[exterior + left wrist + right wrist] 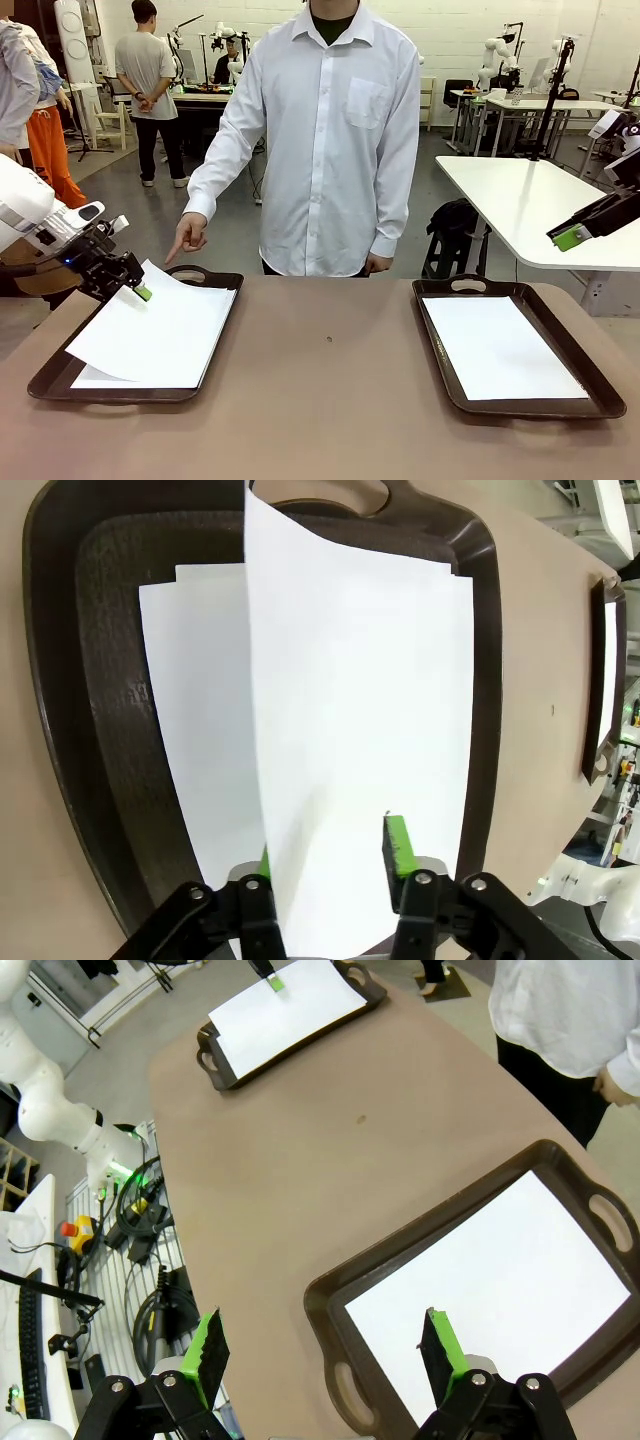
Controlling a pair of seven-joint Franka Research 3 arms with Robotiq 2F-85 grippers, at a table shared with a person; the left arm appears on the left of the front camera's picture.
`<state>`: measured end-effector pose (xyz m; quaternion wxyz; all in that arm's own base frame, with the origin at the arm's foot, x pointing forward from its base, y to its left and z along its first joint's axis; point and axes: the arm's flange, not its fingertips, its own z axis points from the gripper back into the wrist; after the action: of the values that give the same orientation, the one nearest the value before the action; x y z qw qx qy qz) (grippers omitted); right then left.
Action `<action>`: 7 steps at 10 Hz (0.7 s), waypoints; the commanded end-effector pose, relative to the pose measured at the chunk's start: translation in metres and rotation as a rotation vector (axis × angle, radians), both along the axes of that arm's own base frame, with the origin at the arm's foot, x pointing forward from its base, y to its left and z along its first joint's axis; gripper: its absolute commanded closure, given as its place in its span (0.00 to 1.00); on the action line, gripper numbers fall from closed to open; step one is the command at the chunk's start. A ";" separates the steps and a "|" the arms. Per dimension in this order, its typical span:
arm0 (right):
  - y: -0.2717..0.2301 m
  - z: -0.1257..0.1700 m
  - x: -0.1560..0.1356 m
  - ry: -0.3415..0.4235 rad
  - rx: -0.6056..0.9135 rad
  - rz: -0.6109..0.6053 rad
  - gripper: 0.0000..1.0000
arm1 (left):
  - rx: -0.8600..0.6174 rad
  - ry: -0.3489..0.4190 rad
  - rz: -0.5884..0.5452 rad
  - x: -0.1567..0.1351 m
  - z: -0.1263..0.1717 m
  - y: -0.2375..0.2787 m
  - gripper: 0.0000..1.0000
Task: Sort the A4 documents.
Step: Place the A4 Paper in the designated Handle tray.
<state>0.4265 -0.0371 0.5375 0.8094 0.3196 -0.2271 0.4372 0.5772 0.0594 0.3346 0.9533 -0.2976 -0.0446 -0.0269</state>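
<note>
Plainly unmarked, the A4 documents (160,335) show no writing; left gripper (325,855) released, right gripper (325,1345) spread.

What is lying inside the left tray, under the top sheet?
In the left tray, the skewed top sheet between the left gripper's jaws overlies at least one more white sheet, edges peeking out. How many lie beneath is hidden by that cover.

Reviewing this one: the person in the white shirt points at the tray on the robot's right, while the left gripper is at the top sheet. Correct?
Not quite. In the front view the person's hand points at the left tray, not the right one. The left gripper is at the top sheet there, as stated.
</note>
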 end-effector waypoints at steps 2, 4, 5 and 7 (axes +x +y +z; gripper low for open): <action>0.001 0.000 -0.001 -0.005 0.003 0.008 0.00 | 0.075 -0.018 0.010 -0.004 0.011 0.000 0.23; 0.001 0.000 -0.001 -0.005 0.003 0.008 0.00 | 0.095 -0.031 0.005 -0.005 0.019 -0.001 0.03; 0.001 0.000 -0.001 -0.005 0.003 0.008 0.00 | 0.107 -0.039 -0.002 -0.005 0.023 -0.003 0.00; 0.001 0.000 -0.001 -0.005 0.003 0.008 0.00 | 0.089 -0.042 -0.008 -0.004 0.026 -0.005 0.00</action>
<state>0.4265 -0.0371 0.5375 0.8094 0.3196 -0.2272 0.4372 0.5778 0.0576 0.3596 0.9609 -0.2655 -0.0650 -0.0446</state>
